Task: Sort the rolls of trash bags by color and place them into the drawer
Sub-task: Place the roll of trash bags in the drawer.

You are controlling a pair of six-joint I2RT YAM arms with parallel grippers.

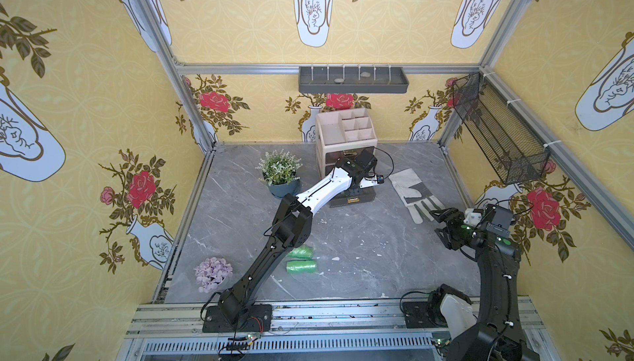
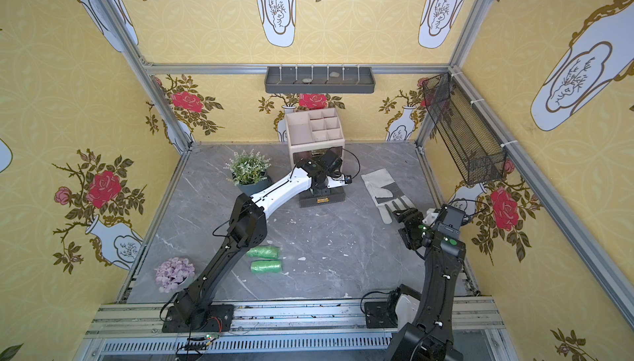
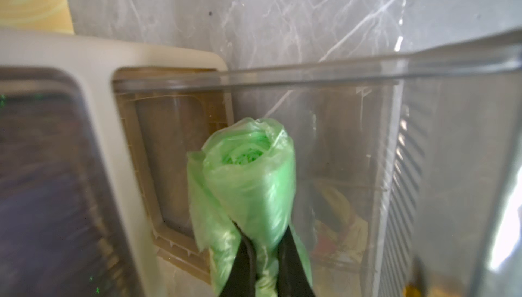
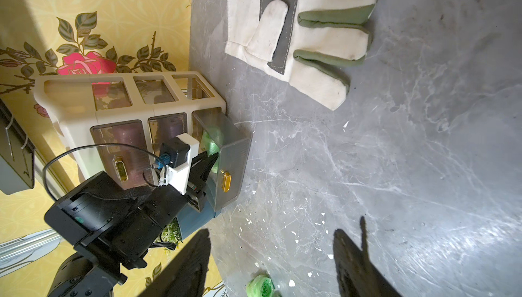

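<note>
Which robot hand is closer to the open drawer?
Left. The left gripper reaches into the drawer, clamped on a green roll; the right gripper hangs open well away, near the glove.

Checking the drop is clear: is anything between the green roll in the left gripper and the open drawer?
Nothing visible. The left gripper holds the green roll inside the open drawer, between its clear walls.

Upper green roll [image 1: 303, 252] partly behind left arm [image 1: 267, 259], green roll [image 4: 261, 286] cut by right wrist view's edge, cabinet front [image 3: 56, 168] blurred.
</note>
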